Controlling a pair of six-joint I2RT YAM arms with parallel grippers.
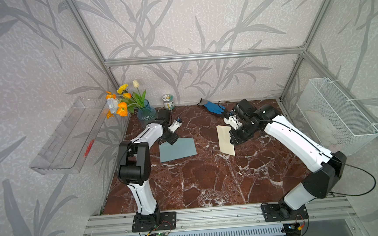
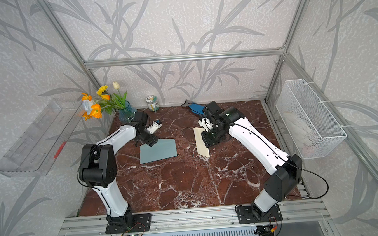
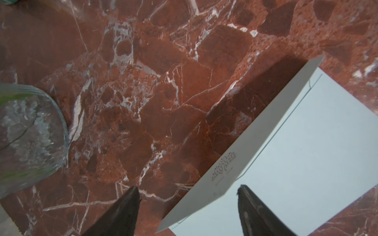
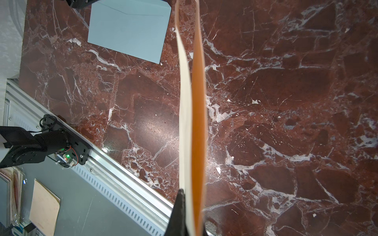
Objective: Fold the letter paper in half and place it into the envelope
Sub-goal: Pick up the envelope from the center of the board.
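While the right gripper (image 1: 231, 138) pinches the letter paper (image 4: 187, 102), jaws pressed tight on it, we note the sheet is already doubled. Two layers, one cream and one orange, run edge-on in the right wrist view, bowed slightly apart. It seems lifted off the table (image 1: 210, 178), near the envelope (image 1: 177, 150) but not touching it.

Left gripper (image 3: 188, 189): spread, one finger on either side of the raised flap (image 3: 245, 147). We cannot tell whether either finger touches it.

Step in hand, as we judge it: take the flap and hold the mouth open. We would close near the flap's point, lift gently so the pocket gapes, and keep the body flat. We would lead in with the crease, not the loose edges.

Materials: the envelope is thin, matte blue-grey, crisply creased, with a small ornament on the flap. The paper is limp and smooth. The table is glossy red-brown marble, white-veined and probably slippery, so the envelope may slide.
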